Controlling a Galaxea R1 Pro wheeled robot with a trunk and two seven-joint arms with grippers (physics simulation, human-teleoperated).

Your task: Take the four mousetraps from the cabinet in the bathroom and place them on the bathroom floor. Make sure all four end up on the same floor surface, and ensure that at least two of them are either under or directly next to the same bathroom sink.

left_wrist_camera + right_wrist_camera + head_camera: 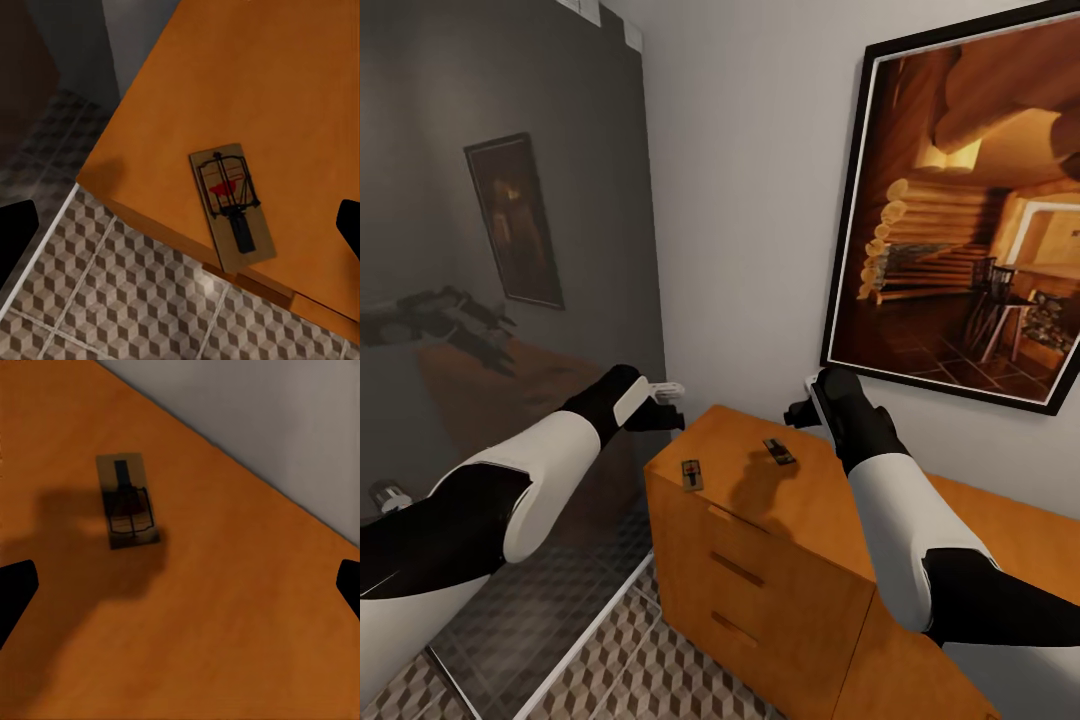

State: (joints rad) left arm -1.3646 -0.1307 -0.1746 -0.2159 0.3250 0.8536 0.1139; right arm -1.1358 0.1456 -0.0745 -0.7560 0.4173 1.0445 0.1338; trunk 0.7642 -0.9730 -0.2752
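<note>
Two mousetraps (692, 473) (779, 451) flat on cabinet (780, 560) top; front one overhanging edge; left gripper (668, 392), right gripper (796, 412) above, both spread, empty; nudge risks drop to bathroom floor (630, 670).

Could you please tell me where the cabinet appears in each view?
Head: cabinet at lower centre-right, under the painting.
Left wrist: its top, front edge over the floor.
Right wrist: its top, against the wall.
Shared landmarks on top: front mousetrap; rear mousetrap.
</note>
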